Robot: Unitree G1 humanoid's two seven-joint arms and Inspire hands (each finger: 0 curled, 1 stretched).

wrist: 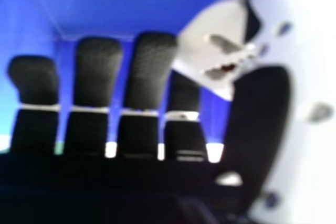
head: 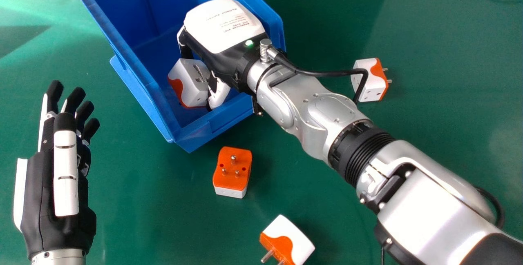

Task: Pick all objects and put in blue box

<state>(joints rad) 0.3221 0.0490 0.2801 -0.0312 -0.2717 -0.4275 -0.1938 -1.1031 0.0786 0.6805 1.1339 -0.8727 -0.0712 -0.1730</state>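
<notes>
One deep blue plastic box [head: 224, 123], set at an angle on the green-topped bench [head: 147, 216], its near corner pointing at the robot. One right hand, black and white [head: 224, 24], inside the box close to the right wall; fingers [wrist: 97, 72] curled, wrist crossing the right rim. One white-and-orange plug adapter [head: 192, 81], in the box near its near corner, beside the thumb; whether they touch, cannot tell. One orange-faced white adapter [head: 233, 169], prongs up, on the bench just outside the near wall, a narrow strip between. One white adapter with orange prong end [head: 290, 240], lying at the head view's bottom edge, partly cut off. One white adapter with orange edge [head: 369, 79], beyond the silver forearm [head: 327, 110], well apart from the box. One black-and-white left hand [head: 61, 175], fingers extended, at the view's left, a wide stretch of bench between it and the box.
</notes>
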